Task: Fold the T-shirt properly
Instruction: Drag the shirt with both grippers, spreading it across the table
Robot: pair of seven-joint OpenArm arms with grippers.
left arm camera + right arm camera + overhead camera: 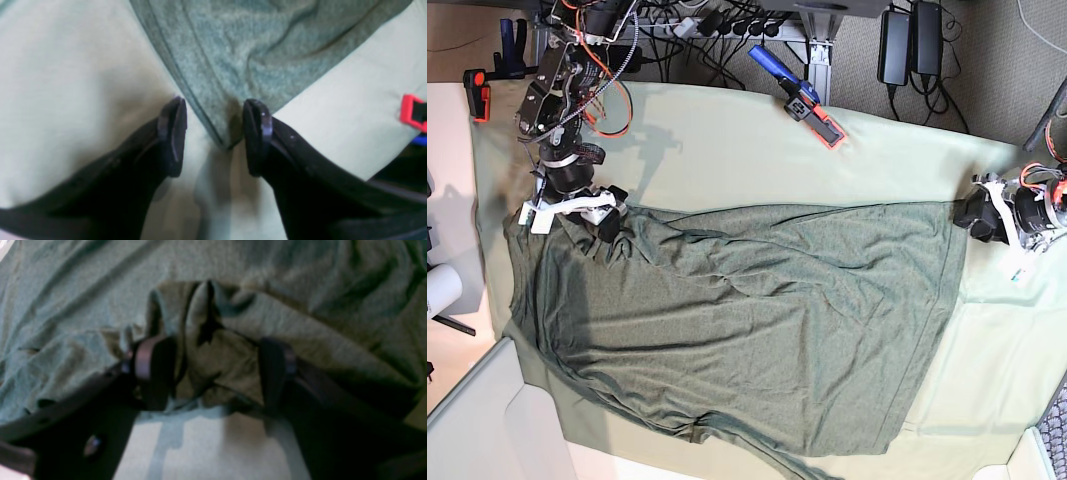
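Observation:
The T-shirt lies spread and wrinkled on the mint table cloth, filling the middle of the base view. My left gripper sits at the shirt's upper right corner. In the left wrist view its fingers stand apart as the left gripper straddles the hemmed corner of the T-shirt, with a gap on the left side. My right gripper is at the shirt's upper left corner. Seen from the right wrist, the right gripper spreads wide around a bunched fold of the T-shirt.
A blue and red clamp lies on the cloth at the back, and a red clamp grips the table's left edge. Another red clamp shows at the cloth's edge. Power bricks and cables lie beyond the table.

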